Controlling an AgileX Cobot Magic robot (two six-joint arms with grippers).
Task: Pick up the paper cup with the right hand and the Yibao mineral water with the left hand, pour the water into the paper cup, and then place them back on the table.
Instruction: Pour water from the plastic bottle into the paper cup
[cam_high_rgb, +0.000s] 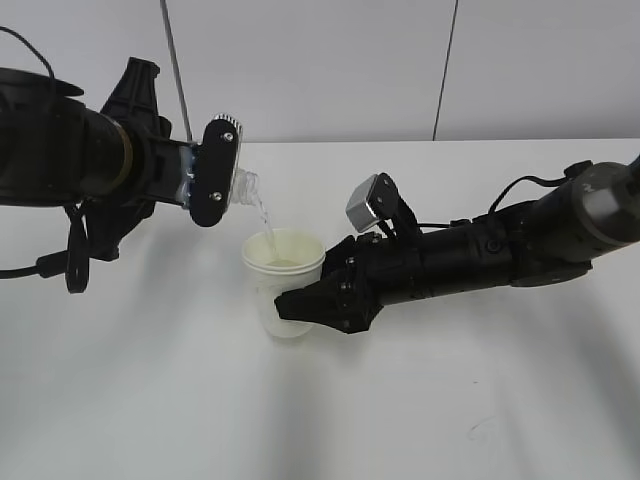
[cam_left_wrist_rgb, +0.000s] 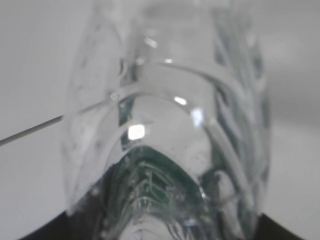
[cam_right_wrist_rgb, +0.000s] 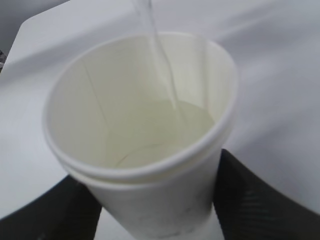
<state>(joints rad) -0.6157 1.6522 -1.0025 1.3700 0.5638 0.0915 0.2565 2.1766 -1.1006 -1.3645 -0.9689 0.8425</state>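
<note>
The white paper cup (cam_high_rgb: 284, 282) stands upright left of the table's middle, and my right gripper (cam_high_rgb: 300, 303) is shut on its lower wall. In the right wrist view the cup (cam_right_wrist_rgb: 150, 200) sits between my two black fingers (cam_right_wrist_rgb: 250, 200) with water pooled in its bottom. My left gripper (cam_high_rgb: 210, 172) is shut on the clear Yibao bottle (cam_high_rgb: 243, 187), tilted mouth-down above the cup's rim. A thin stream of water (cam_high_rgb: 265, 222) falls into the cup. The bottle (cam_left_wrist_rgb: 170, 125) fills the left wrist view, its green label low in the frame.
The white table (cam_high_rgb: 450, 400) spreads around the cup, with a faint mark (cam_high_rgb: 485, 428) near the front right. The right arm (cam_high_rgb: 500, 250) lies low across the right side. A white wall with vertical seams stands behind.
</note>
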